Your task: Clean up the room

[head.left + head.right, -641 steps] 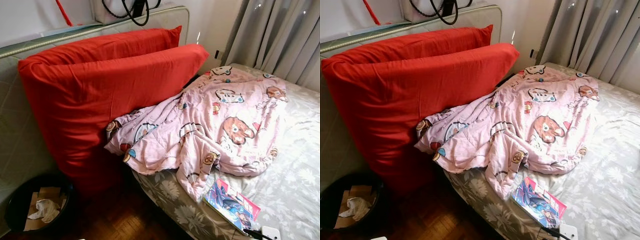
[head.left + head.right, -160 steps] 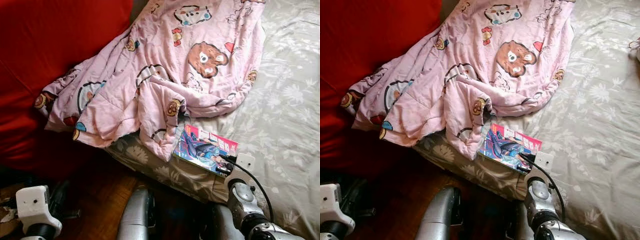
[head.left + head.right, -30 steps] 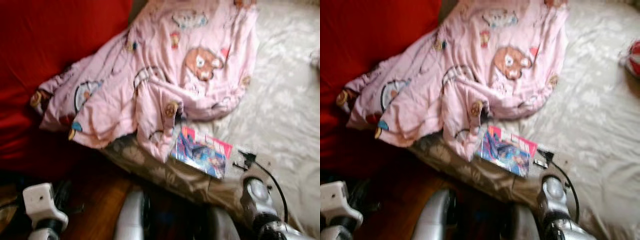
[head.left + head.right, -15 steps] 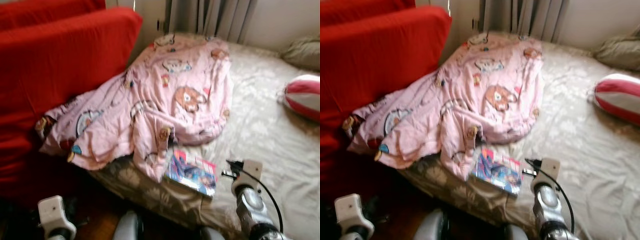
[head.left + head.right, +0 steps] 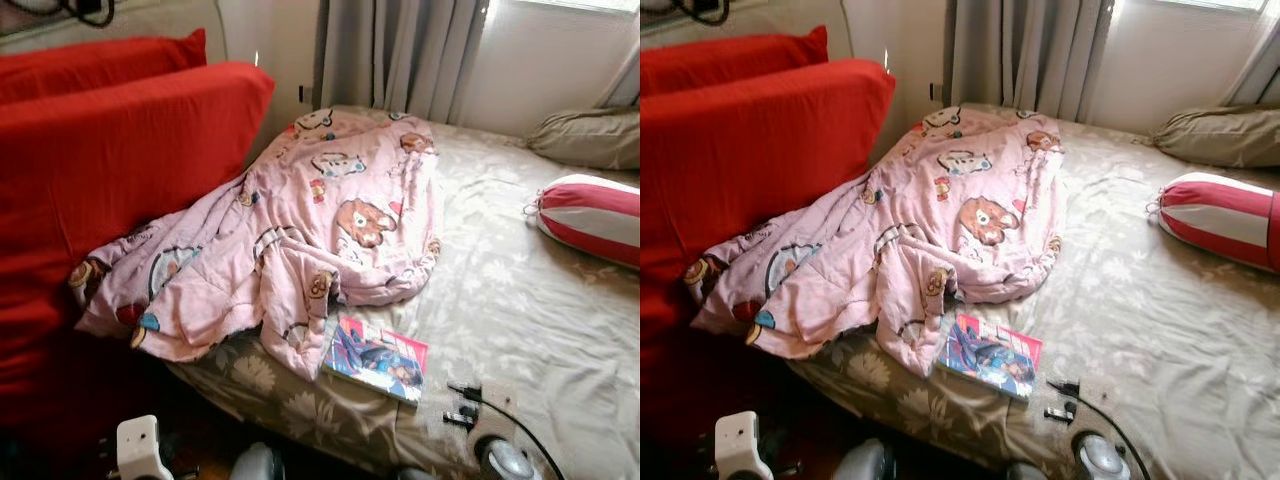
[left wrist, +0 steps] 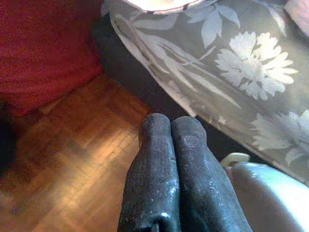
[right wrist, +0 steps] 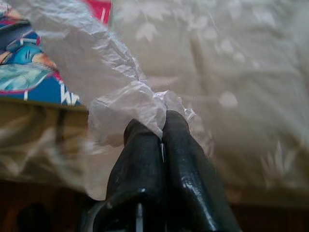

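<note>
The right gripper (image 7: pixel 161 128) has its two black fingers pressed together on a crinkly clear plastic bag (image 7: pixel 120 104), which balloons up in front of it and blocks part of the view. It sits low at the near edge of the bed (image 5: pixel 520 300), over the grey floral sheet. Just beyond the fingertips, off to the robot's left, is a comic book (image 5: pixel 378 358) lying flat on the sheet; there's white lettering on its blue cover, but it's too blurry and half hidden by the plastic to read. Right past the comic is a rumpled pink blanket (image 5: pixel 300 240) with cartoon bears, spilling against a big red folded mattress. Farther off across the bed lie a red-and-white striped bolster (image 5: pixel 590 215) and a grey pillow (image 5: pixel 590 135), with curtains (image 5: pixel 400 50) behind.

The left gripper (image 6: pixel 171 130) is closed on nothing, hanging low over the wooden floor (image 6: pixel 72 164) next to the hanging floral sheet.
</note>
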### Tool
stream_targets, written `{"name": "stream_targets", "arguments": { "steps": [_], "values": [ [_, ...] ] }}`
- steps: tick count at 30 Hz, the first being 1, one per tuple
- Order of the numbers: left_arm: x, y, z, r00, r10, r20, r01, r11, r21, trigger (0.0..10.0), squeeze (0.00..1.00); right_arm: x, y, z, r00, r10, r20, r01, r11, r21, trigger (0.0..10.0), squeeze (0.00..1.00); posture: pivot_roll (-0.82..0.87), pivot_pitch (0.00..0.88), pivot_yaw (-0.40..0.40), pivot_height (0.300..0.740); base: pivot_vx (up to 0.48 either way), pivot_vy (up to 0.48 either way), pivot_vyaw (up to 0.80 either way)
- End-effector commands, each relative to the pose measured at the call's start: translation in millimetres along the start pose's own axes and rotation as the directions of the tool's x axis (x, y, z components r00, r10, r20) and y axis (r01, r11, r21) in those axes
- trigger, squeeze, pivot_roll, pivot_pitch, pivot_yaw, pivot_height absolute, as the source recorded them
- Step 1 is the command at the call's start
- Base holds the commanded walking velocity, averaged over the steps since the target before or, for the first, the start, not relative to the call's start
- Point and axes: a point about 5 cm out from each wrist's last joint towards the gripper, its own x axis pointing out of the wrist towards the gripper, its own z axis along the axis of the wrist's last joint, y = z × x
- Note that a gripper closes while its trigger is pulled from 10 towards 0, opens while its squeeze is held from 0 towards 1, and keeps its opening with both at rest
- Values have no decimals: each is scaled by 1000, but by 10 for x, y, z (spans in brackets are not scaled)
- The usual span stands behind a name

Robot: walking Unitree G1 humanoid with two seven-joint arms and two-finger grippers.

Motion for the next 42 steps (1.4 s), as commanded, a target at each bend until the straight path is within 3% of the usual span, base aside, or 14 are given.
{"name": "stream_targets", "arguments": {
  "steps": [1, 6, 14, 26, 33, 42],
  "values": [
    [23, 0, 13, 1000, -8, -4, 8, 1000, 15, 10000, 0, -6, 17, -46, 1000, -3, -22, 3, 1000, 1, 10000, 0, 167, 0, 9, 710, 0, 0, 0],
    [29, 14, -38, 999, 2, -32, -2, 1000, 11, 10000, 0, -23, 46, -128, 999, 7, -51, -7, 1000, -19, 10000, 0, 158, 0, 21, 740, 0, 0, 0],
    [-3, -31, -196, 995, 23, -101, -25, 999, -21, 10000, 0, -53, 35, -247, 995, 8, -101, -14, 998, -59, 10000, 0, 165, 0, -3, 740, 0, 0, 0],
    [12, -89, -246, 988, 28, -154, -32, 999, -25, 10000, 0, -24, 72, -171, 996, -3, -94, 1, 1000, -23, 10000, 0, 159, 0, -27, 740, 0, 0, 0],
    [39, -124, -217, 988, 21, -155, -27, 999, -39, 10000, 0, -19, 123, -168, 994, 32, -107, -40, 996, -75, 10000, 0, 159, 0, -33, 740, 0, 0, 0],
    [-2, -62, -288, 982, 62, -179, -76, 994, -74, 10000, 0, -38, 116, -235, 991, 31, -128, -42, 996, -83, 10000, 0, 165, 0, -34, 740, 0, 0, 790]
  ]
}}
